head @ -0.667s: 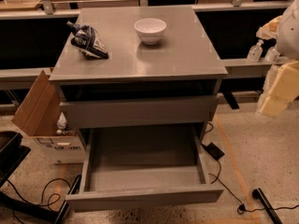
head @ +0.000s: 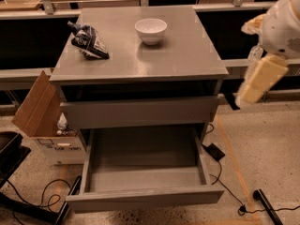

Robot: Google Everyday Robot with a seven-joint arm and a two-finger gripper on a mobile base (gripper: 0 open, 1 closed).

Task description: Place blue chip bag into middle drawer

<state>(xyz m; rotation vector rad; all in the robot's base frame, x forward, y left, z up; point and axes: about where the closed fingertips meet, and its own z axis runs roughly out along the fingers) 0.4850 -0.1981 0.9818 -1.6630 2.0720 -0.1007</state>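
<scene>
The blue chip bag lies crumpled on the back left of the grey cabinet top. The middle drawer is pulled out at the bottom of the cabinet, and its inside holds nothing. My gripper is the blurred beige part hanging under the white arm joint at the right edge. It is in the air beside the cabinet's right side, higher than the cabinet top and far from the bag.
A white bowl stands at the back middle of the top. A closed grey drawer front sits above the open drawer. A cardboard box leans at the left. Cables and a black adapter lie on the floor at the right.
My arm and gripper have moved a little to the left, toward the cabinet. The bag, the bowl and the drawer have not moved.
</scene>
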